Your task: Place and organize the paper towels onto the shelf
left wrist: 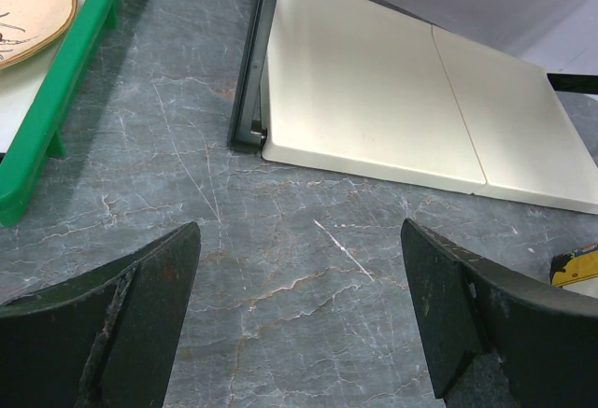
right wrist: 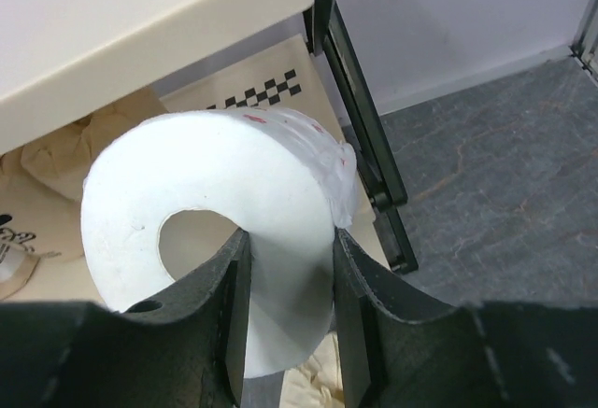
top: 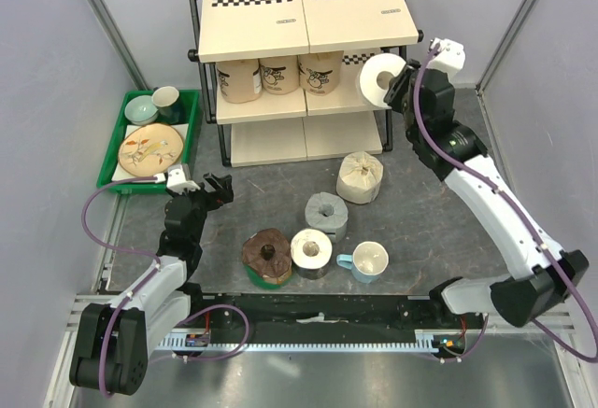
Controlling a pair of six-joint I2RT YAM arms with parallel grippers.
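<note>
The right gripper (right wrist: 288, 259) is clamped on the white roll (right wrist: 215, 175) at the right end of the shelf's (top: 308, 16) middle tier — one finger in the hollow core, one outside. It looks light and squashy, so a gentle pinch through the wall suits it. The left gripper (left wrist: 299, 277) hangs with fingers apart over the table (left wrist: 280, 193) in front of the shelf.

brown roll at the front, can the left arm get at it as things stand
Probably yes: the left pincer is open and empty, with only bare table between it and the brown roll; the cream roll crowds just the side away from that arm.
</note>
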